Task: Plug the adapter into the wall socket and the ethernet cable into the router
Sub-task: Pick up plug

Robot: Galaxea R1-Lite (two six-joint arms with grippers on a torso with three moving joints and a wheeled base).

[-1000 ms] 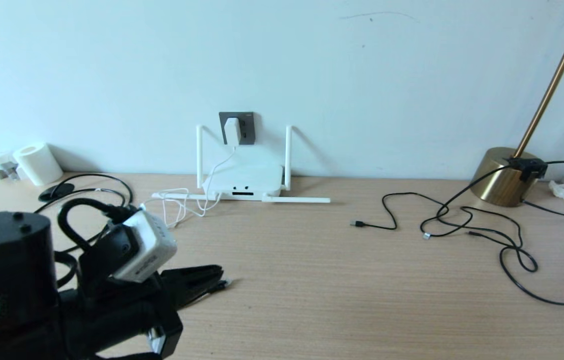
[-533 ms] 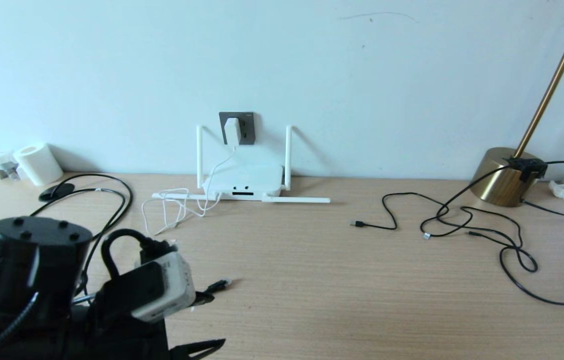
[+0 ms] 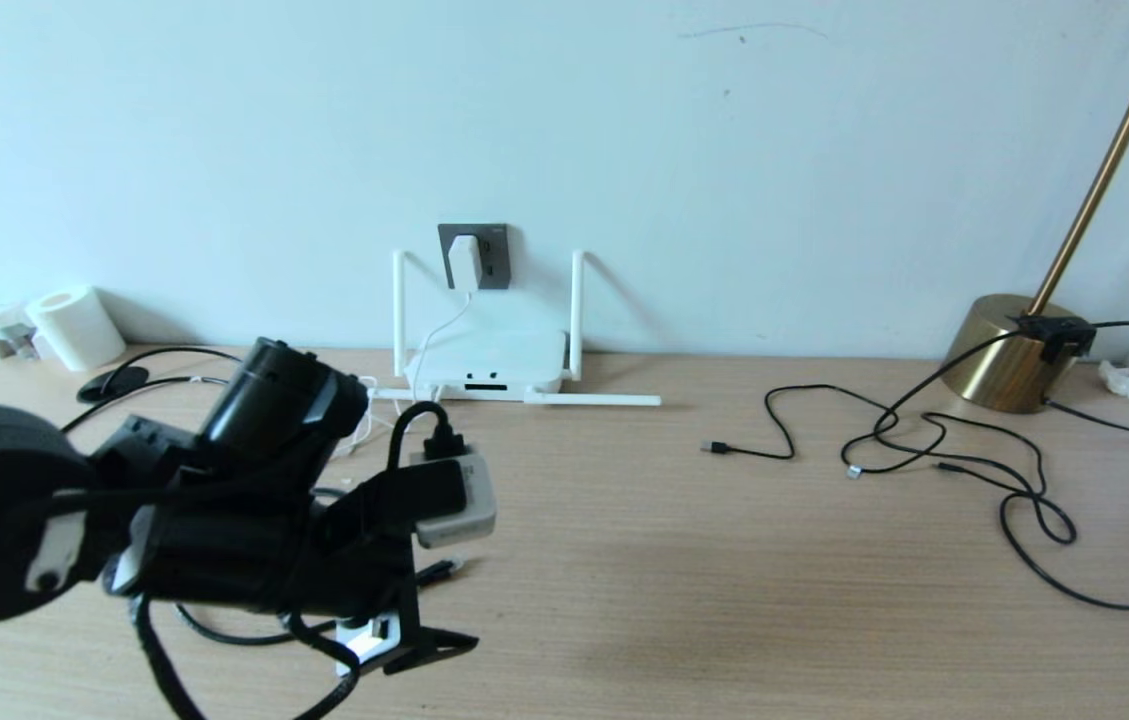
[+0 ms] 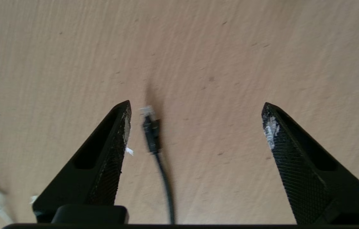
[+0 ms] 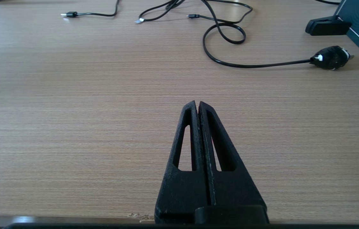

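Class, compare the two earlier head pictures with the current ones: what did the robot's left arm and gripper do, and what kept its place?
The left arm swung up and toward the wall, and the left gripper opened wide above the black ethernet cable's clear-tipped plug, which lies ungripped on the wooden desk. The small white adapter in the dark grey wall socket, the flat white router and the shut right gripper stayed as they were.

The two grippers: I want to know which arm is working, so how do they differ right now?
The left gripper stands wide open, while the right gripper is shut. The left points down over the ethernet cable plug lying on the table, which sits between its fingers untouched; the right has only bare table just ahead. Both are black with tapered fingers.
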